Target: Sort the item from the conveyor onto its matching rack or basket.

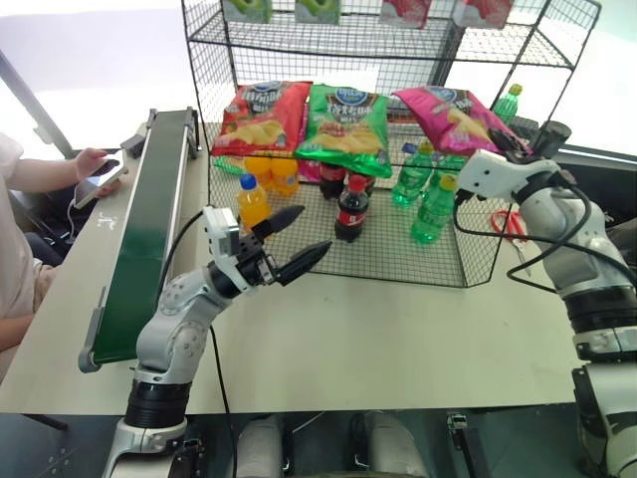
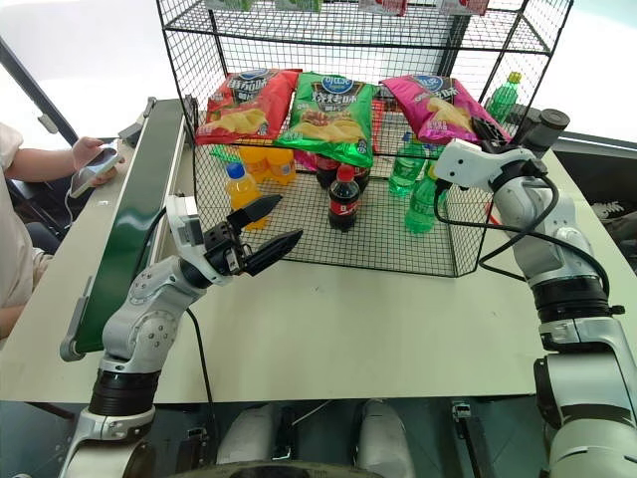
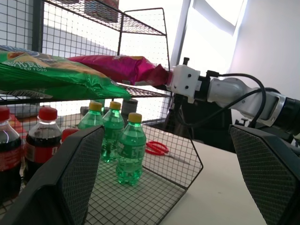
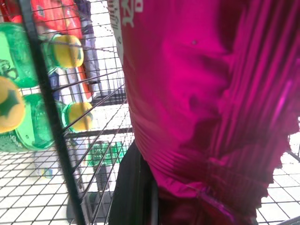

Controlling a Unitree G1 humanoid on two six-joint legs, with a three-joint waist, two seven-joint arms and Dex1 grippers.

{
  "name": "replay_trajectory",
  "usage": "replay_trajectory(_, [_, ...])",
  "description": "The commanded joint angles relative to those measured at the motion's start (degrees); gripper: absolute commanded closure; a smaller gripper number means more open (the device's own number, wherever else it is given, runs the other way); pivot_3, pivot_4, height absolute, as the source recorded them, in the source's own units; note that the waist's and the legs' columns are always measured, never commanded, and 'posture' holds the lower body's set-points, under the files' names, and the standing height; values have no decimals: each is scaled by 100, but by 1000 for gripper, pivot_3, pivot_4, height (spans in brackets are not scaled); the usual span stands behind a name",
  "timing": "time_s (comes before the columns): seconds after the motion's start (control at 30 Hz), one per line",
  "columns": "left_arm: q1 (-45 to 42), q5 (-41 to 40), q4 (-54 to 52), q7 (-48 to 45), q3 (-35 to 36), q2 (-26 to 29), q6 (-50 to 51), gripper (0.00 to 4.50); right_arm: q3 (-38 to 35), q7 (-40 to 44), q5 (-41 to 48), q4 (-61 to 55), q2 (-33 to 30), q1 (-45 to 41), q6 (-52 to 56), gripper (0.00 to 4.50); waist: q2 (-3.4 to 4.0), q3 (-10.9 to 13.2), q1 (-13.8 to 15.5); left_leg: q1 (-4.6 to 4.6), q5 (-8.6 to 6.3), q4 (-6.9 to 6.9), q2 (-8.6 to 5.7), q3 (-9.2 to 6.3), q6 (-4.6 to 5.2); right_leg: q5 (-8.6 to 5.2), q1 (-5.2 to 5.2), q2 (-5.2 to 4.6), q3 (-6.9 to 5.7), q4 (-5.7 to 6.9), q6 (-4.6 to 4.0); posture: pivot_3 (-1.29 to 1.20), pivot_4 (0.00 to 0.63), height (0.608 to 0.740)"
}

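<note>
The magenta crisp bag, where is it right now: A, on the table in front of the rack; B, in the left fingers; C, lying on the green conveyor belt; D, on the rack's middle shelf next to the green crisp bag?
D: the magenta crisp bag lies on the rack's middle shelf, right of the green crisp bag, with the right gripper at its end.

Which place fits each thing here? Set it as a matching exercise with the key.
1. pink crisp bag
2. cola bottle
3. conveyor
4. left gripper

a. along the table's left side
b. open, above the table in front of the rack
c. middle shelf, right end, at the right gripper
d. bottom grid of the rack

1-c, 2-d, 3-a, 4-b
</note>
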Motion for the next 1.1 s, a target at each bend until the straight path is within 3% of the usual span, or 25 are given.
replay_trajectory(0.03, [38,-5,-206,32,-32,-34,-153,0,-170,165,318,-184,-6,-147,87,2667,0,0,1,0,0,0,0,0,0,0,0,0,0,0,0,0,150,740])
replay_trajectory(0.17, [82,30,-212,40,-71,-12,-183,0,-460,623,1048,-548,133,-77,191,703,-1,-1,-17,4,0,1,1,-1,0,0,4,1,-1,1,0,0,150,740])
replay_trajectory(0.33, [121,114,-171,62,-97,16,-243,0,-869,1563,2305,-1079,242,-85,396,703,3,2,-91,2,0,0,4,-4,0,1,2,2,-3,4,0,0,150,740])
replay_trajectory(0.5, [120,216,-144,33,-219,-4,-268,0,-825,1861,2575,-1111,187,46,248,703,2,1,-88,2,-2,0,4,-4,3,1,3,1,-3,2,0,0,150,740])
replay_trajectory(0.73, [103,362,-131,18,-305,80,-367,0,-929,2083,3299,-1693,616,362,510,703,3,1,-104,2,-3,-1,5,-4,5,2,0,0,-2,5,-1,0,150,740])
replay_trajectory(0.83, [116,376,-139,46,-300,83,-374,0,-874,2035,3156,-1620,545,520,349,1506,3,1,-90,2,-3,0,5,-4,6,2,1,0,-3,5,-2,0,150,740])
replay_trajectory(1.03, [134,388,-153,81,-295,86,-392,0,-668,1715,2489,-1248,311,423,-206,4300,3,1,-89,-1,-6,0,2,-2,11,2,-1,-3,-2,2,-2,0,150,740])
replay_trajectory(1.1, [136,396,-156,91,-301,84,-403,0,-443,1445,1906,-1065,94,286,-578,4413,3,2,-91,0,-6,0,2,-3,11,2,0,-3,-2,3,-2,0,150,740])
